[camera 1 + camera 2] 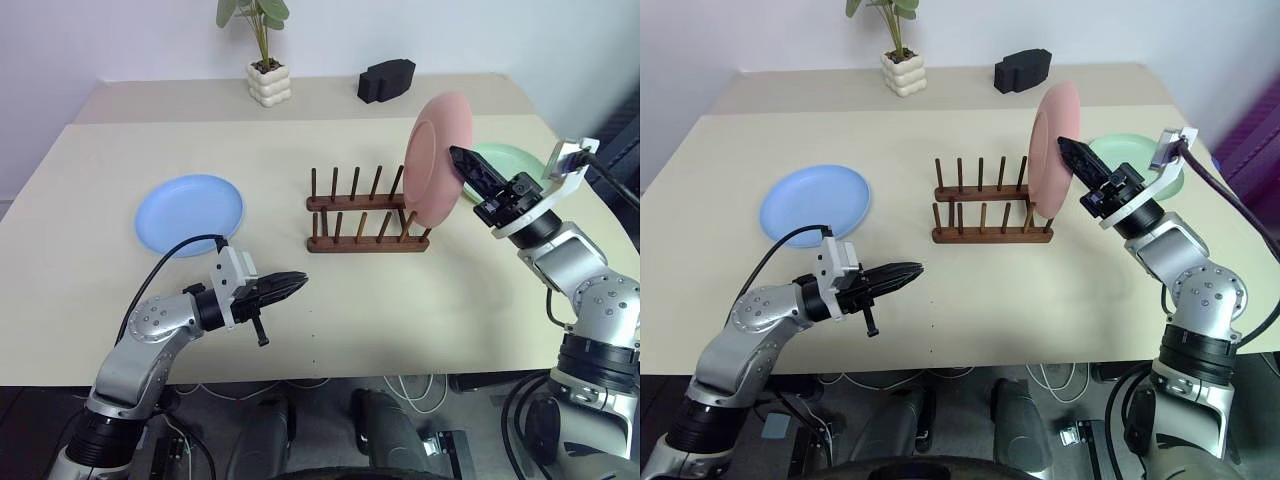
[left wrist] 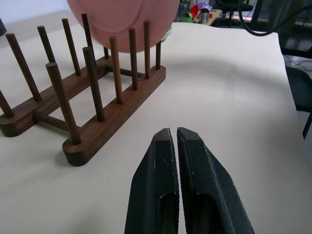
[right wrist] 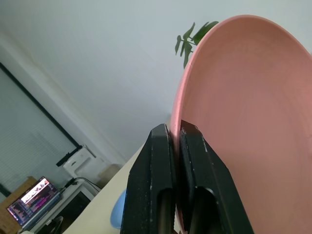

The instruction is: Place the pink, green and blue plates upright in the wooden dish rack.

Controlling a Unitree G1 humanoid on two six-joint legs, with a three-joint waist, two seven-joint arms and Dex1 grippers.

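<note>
On the beige worktop (image 1: 420,300), near its middle, stands the small dark brown wooden dish rack (image 1: 365,222), two rails with rows of thin upright pegs, no plate seated in it yet as far as I can tell. The right gripper (image 1: 462,160) has its two black fingers clamped on the rim of the round salmon pink plate (image 1: 436,158), one finger on each face, plate held upright on edge at the right end of the rack; its lower edge is down among the end pegs, whether it touches the rails I cannot tell. The left gripper (image 1: 290,284) is fully closed on nothing and hangs low over the worktop in front of the rack, pointing toward it. The round light blue plate (image 1: 190,213) lies flat well to the left of the rack; the round pale mint green plate (image 1: 510,160) lies flat to the right behind the right arm, partly hidden. At the back sit a white pot with a green plant (image 1: 268,80) and a black block (image 1: 386,80). Handling guess: plates look rigid, matte, fairly light, not too slippery, possibly breakable if dropped. The rim pinch works; flat plates need a finger under the raised edge. Risk: plate swinging in the pinch or knocking pegs and shifting the light rack.
</note>
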